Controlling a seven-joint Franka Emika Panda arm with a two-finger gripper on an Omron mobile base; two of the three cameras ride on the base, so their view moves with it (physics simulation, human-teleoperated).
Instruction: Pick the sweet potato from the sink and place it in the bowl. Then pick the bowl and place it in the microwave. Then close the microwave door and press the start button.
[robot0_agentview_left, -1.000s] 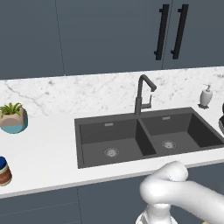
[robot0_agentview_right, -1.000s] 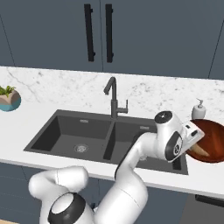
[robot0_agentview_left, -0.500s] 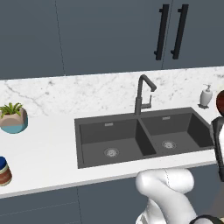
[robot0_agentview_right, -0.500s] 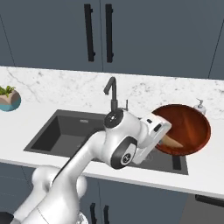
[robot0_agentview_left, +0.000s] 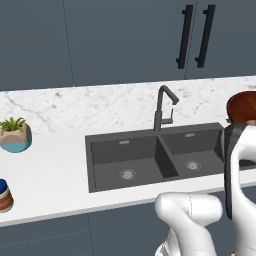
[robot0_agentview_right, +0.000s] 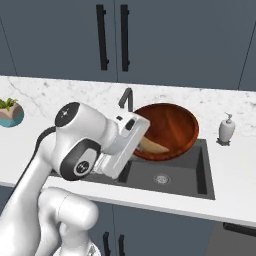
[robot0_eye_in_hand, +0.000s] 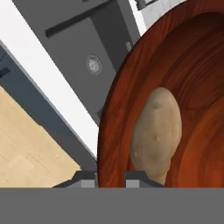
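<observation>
The fingers are clamped on the rim of the bowl, one tip on each side of its wall at 9 o'clock of the bowl in the hand view. The bowl hangs lifted and tilted above the sink, in front of the faucet. The potato lies inside it against the lower wall. A soap bottle stands on the surface at 3 o'clock of the bowl
</observation>
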